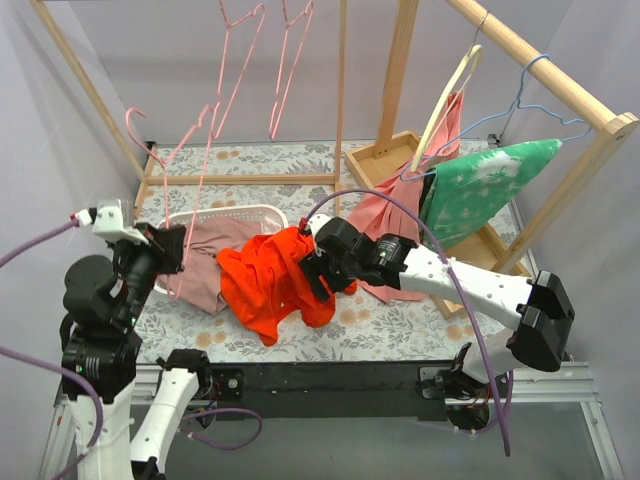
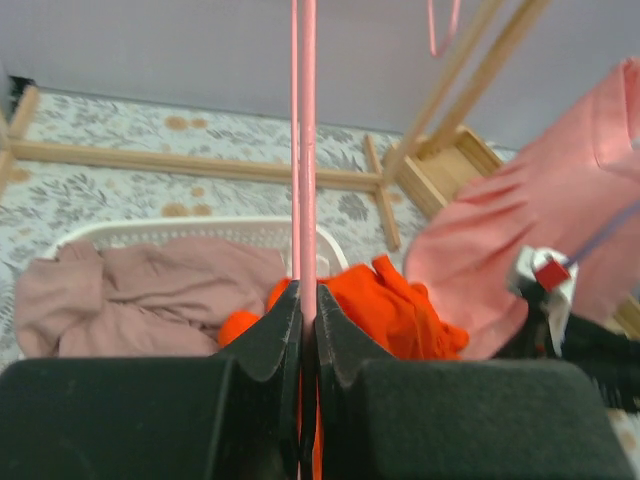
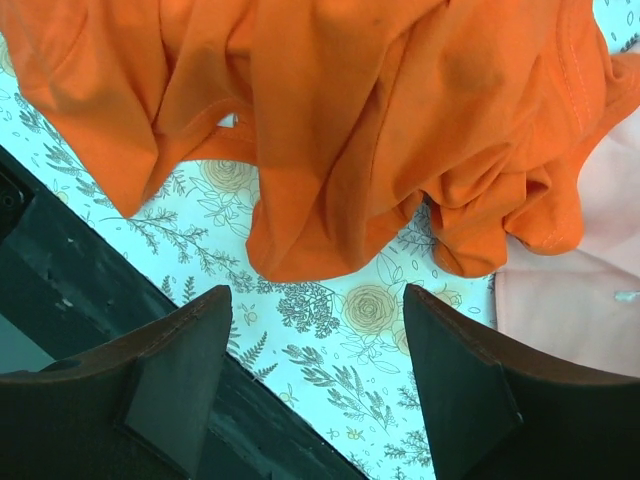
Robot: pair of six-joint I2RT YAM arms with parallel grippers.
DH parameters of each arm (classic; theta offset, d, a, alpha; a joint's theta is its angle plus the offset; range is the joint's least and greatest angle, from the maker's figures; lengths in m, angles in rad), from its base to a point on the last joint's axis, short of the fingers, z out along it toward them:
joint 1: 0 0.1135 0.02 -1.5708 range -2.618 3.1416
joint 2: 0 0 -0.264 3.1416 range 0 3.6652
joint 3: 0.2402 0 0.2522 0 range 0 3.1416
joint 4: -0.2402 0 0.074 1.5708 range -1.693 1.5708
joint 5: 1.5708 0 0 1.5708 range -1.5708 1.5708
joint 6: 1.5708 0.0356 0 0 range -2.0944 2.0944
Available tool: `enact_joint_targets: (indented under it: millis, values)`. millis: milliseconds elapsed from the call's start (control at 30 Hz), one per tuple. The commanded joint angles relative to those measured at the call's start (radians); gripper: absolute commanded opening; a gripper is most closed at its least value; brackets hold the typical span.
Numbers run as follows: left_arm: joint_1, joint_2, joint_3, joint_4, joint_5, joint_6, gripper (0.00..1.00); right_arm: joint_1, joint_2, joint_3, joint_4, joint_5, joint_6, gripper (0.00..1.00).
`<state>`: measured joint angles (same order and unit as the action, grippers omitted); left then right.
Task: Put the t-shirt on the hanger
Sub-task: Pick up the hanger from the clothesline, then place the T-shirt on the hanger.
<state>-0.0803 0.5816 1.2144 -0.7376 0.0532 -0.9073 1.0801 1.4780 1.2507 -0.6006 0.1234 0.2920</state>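
Note:
The orange-red t-shirt [image 1: 268, 282] lies crumpled on the floral table, and shows in the left wrist view [image 2: 395, 310] and the right wrist view [image 3: 350, 120]. My left gripper [image 1: 172, 250] [image 2: 308, 295] is shut on a thin pink wire hanger [image 1: 205, 160] [image 2: 303, 150], holding it upright at the table's left, left of the t-shirt. My right gripper [image 1: 318, 272] [image 3: 318, 295] is open and empty. It hovers over the table at the t-shirt's near right edge, with the cloth just beyond its fingertips.
A white basket [image 1: 240, 212] holds a dusty-pink cloth [image 1: 205, 258]. Two more pink hangers [image 1: 262, 60] hang at the back. On the wooden rail [image 1: 540, 65], a cream hanger [image 1: 445, 100] carries a pink garment [image 1: 385, 215] and a light-blue hanger [image 1: 530, 95] carries a green garment [image 1: 480, 190]. The table's black front edge [image 3: 60, 270] is close.

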Motion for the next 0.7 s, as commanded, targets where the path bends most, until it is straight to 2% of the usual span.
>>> enact_joint_targets:
  millis: [0,167,300,400,533,600,667]
  values:
    - [0.004,-0.08,-0.023,-0.245,0.171,-0.006,0.0,-0.002,-0.07,-0.085,0.087,0.004,0.021,0.76]
    - [0.027,-0.1,0.083,-0.362,0.229,0.203,0.0,0.038,-0.076,-0.212,0.209,-0.048,0.073,0.72]
    - [-0.021,-0.007,0.119,-0.408,0.235,0.24,0.0,0.101,-0.042,-0.252,0.274,-0.018,0.102,0.7]
    - [-0.042,0.001,0.093,-0.402,0.249,0.29,0.0,0.104,-0.001,-0.257,0.327,-0.039,0.121,0.7]
    - [-0.104,0.035,0.077,-0.434,0.189,0.364,0.0,0.103,0.106,-0.223,0.363,-0.05,0.118,0.69]
    - [-0.142,0.047,0.077,-0.442,0.162,0.395,0.0,0.096,0.145,-0.206,0.355,-0.027,0.121,0.67]
    - [-0.171,0.053,0.079,-0.444,0.16,0.441,0.0,0.083,0.183,-0.189,0.349,-0.036,0.121,0.59]
